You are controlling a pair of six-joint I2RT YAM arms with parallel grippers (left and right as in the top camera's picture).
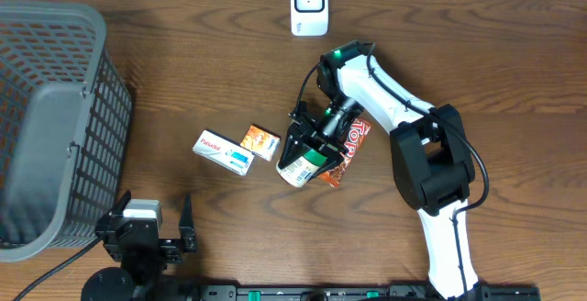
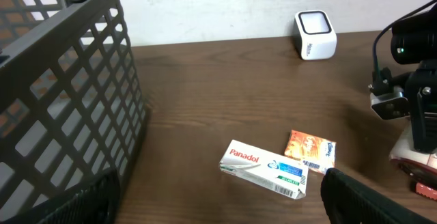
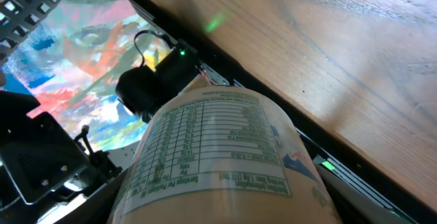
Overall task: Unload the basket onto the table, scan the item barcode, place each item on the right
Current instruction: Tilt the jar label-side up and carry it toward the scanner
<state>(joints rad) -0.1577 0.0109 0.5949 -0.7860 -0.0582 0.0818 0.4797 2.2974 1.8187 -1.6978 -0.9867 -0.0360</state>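
Overhead, I see my right gripper point(image 1: 303, 151) clasping a green-labelled tub point(image 1: 298, 168) near table centre, at 6 o'clock from the scanner point(image 1: 309, 5). Left wrist view: my left gripper point(image 2: 218, 183) is spread wide, released. Right wrist view: the tub's printed side fills the lower centre.

Dark brown wood-grain table point(image 1: 183, 72) fills nearly the whole overhead view, evenly lit, soft shadows only. A plain white wall point(image 2: 205, 9) meets its far edge and shows overhead as a thin pale strip along the top. In the right wrist view, the lower surface point(image 3: 75, 53) past the table's near edge (floor or mat, can't tell) is blurred and patched in bright red, blue and yellow, and a small green glint point(image 3: 216, 23) sits on the wood near that edge.
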